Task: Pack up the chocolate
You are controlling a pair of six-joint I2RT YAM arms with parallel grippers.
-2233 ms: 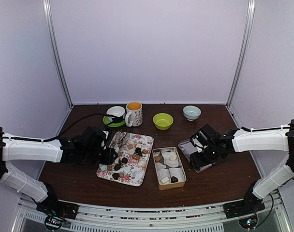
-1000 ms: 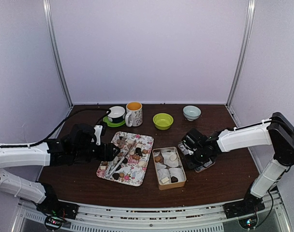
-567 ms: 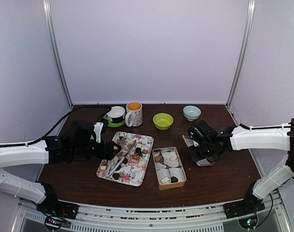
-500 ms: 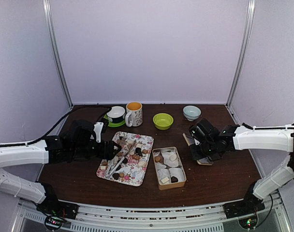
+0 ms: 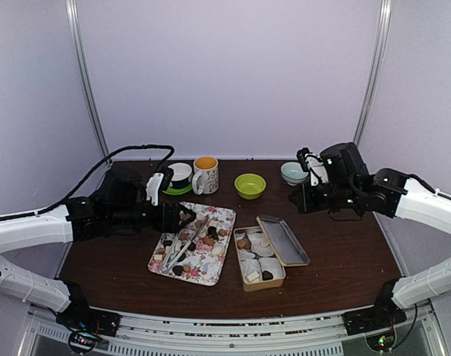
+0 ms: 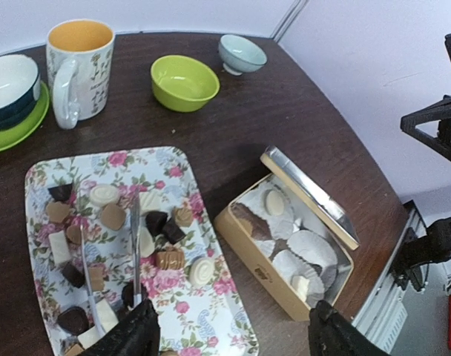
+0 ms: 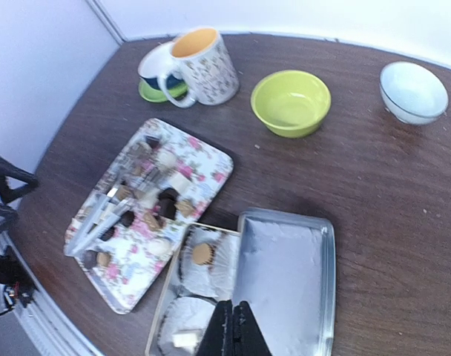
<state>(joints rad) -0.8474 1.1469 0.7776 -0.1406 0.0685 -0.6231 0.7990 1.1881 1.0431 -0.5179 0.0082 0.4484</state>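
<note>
Near edge: a bare strip of desk runs in front of everything and widens toward the right corner. Tan tin sits front-centre, its lid off, tilted along the tin's right rim, inside up. Flowered tray lies just left of the tin, a narrow gap between them. Chocolate is mostly scattered on the tray: dark brown, tan and cream bites, round and square, with metal tongs lying among them; a few pieces sit in white paper cups inside the tin. Left gripper hangs over the tray, spread wide, empty. Right gripper is raised above the right side, pinched closed on nothing. Open desk behind the tin. Back row: cup on saucer, mug, green bowl, pale bowl, close to the rear wall.
</note>
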